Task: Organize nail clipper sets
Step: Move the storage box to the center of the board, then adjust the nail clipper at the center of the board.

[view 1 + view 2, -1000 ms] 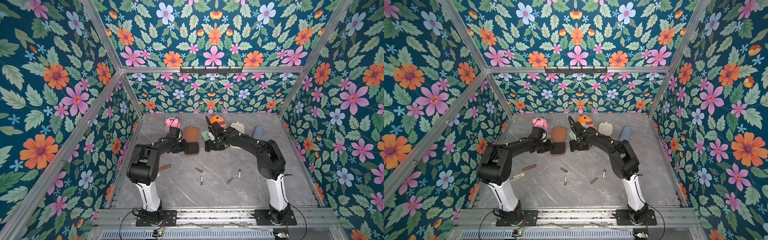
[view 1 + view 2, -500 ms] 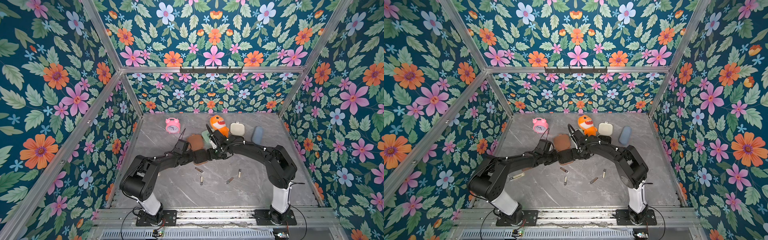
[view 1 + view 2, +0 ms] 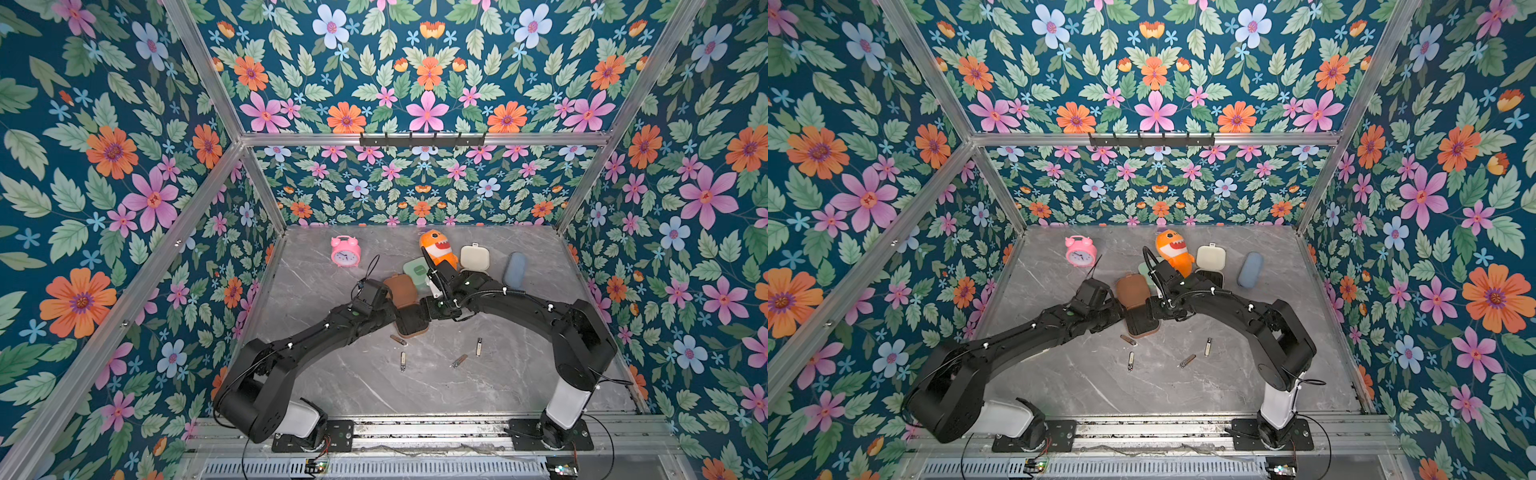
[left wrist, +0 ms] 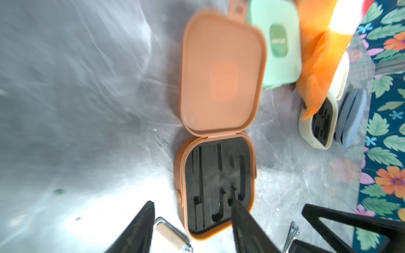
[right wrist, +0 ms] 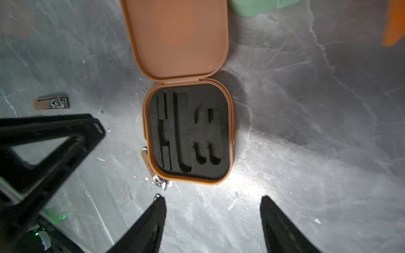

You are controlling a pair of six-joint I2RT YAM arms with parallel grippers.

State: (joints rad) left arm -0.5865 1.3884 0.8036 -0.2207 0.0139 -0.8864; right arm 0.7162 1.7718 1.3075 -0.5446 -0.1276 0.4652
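Early days in this one. The brown case [image 3: 410, 321] lay flat open in the middle of the table [image 3: 353, 395], its lid thrown back toward 12 o'clock, and every slot in its black insert [image 5: 188, 131] was bare. Nothing was packed yet, by the look of it.

The loose clippers [image 3: 402, 360] were scattered on the marble from 7 round to 4 o'clock of that case, four of them clear in both top views. One tan-handled clipper [image 5: 152, 169] lay right against the case's near corner. At 12 o'clock of the brown case sat the mint green case [image 3: 417, 270], lid shut. Out at 1 o'clock stood the cream case [image 3: 474, 257], lid up; I could not tell whether its slots were filled.

Both arms met over the brown case. The left gripper [image 4: 192, 202] had its fingers spread, one tip over the insert's edge, nothing pinched between them. The right gripper [image 5: 213, 197] was spread wide too, hovering just short of the case and empty.

So the job looked barely started — cases opened, perhaps, but every tool in view had yet to go into a slot and the lids had yet to be closed.

The case itself was a rounded square, a matte tan shell, hinged on one side, with narrow cutouts shaped for slim tools.
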